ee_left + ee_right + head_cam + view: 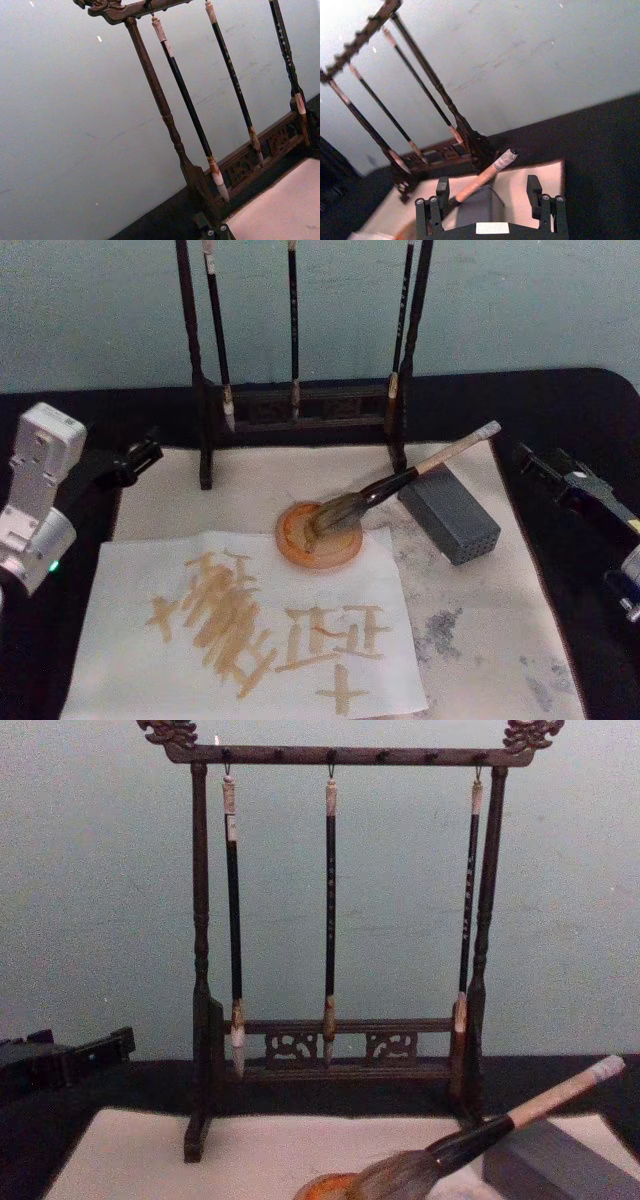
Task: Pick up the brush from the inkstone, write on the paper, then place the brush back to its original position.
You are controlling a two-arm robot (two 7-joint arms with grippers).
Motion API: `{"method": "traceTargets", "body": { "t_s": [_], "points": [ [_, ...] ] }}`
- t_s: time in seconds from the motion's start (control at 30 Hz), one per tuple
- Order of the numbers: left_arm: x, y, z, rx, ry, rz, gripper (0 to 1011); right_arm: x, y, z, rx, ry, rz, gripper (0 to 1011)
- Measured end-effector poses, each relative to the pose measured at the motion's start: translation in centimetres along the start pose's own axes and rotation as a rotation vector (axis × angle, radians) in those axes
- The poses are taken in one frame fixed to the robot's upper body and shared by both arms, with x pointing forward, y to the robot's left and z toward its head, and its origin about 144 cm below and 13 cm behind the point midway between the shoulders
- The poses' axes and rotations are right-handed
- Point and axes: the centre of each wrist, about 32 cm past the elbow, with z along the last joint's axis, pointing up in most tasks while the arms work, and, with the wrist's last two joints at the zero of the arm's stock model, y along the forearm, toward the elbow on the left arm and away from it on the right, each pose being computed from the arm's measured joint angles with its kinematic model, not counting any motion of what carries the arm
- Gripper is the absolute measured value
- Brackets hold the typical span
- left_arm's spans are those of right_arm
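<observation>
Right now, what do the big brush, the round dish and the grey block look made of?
Brush: pale matte handle, likely bamboo or wood, dark ferrule, bushy grey-brown hair. Dish: orange-brown and smooth-looking, perhaps glazed ceramic or stone. Grey block: matte, dotted with tiny holes on one face, possibly foam or plastic.

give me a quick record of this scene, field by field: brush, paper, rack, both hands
brush: bristles in the round orange dish, handle leaning on the grey block
paper: white sheet with tan strokes, in front of the dish
rack: behind the dish, three thin brushes hanging
left hand: far left, touching nothing
right hand: open, far right, empty
</observation>
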Motion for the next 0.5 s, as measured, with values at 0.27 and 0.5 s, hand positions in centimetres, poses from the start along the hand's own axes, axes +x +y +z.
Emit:
{"method": "traceTargets", "body": {
  "t_s": [0.27,0.5],
  "points": [
    [0.0,0.0,0.0,0.000,0.000,0.000,1002,1.1,0.5,-0.3,-0.025,0.242,0.009,1001],
    [0.0,0.0,0.0,0.000,0.000,0.000,1002,1.7,1.4,-0.4,-0.056,0.394,-0.011,1002]
  ]
}}
